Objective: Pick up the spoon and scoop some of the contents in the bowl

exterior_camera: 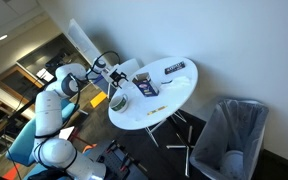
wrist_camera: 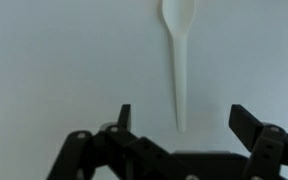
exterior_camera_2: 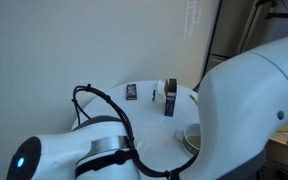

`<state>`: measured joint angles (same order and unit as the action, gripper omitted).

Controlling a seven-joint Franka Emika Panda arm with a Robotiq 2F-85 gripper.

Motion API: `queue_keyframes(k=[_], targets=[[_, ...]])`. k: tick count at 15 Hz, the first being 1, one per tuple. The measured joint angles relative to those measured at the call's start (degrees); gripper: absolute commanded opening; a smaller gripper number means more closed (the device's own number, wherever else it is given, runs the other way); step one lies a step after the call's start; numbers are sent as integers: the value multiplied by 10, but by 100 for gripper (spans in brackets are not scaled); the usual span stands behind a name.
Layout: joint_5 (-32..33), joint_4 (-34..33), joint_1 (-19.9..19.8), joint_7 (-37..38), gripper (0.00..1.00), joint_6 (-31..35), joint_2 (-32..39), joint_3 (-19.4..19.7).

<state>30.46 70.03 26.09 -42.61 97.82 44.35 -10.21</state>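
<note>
the claw (wrist_camera: 184,122) hangs open wide over the white bench (wrist_camera: 64,60). in the wrist view its two dark fingers (wrist_camera: 124,118) stand well apart at the bottom of the picture, with nothing between the pads. the spoon (wrist_camera: 176,60) lies flat on the bench, white on white. its rounded scoop end is at the top edge of that view, and its thin handle tapers down toward the claw. the handle's tip ends roughly midway between the fingers, and neither one touches it. in an exterior view the arm (exterior_camera: 69,82) reaches from the side over the edge of the round bench (exterior_camera: 169,95), and the claw (exterior_camera: 115,78) sits above that edge. the bowl (exterior_camera: 120,102) stands near the rim of the bench, just below the claw in that picture, apart from a dark boxy object (exterior_camera: 147,87) with a yellow patch nearer the middle. in an exterior view the bowl (exterior_camera_2: 189,137) shows only in part, its pale rim peeking out beside the bulky white arm (exterior_camera_2: 244,100) in the foreground. the spoon is too small to make out in both exterior views.
</note>
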Motion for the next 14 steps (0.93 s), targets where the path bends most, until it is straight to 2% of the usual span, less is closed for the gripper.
queue_keyframes(k=[12,13,14], targets=[[0,-1,-1,0,100,-14,7,10],[0,-1,-1,0,81,-16,8,10],[0,-1,-1,0,74,-17,10,10]])
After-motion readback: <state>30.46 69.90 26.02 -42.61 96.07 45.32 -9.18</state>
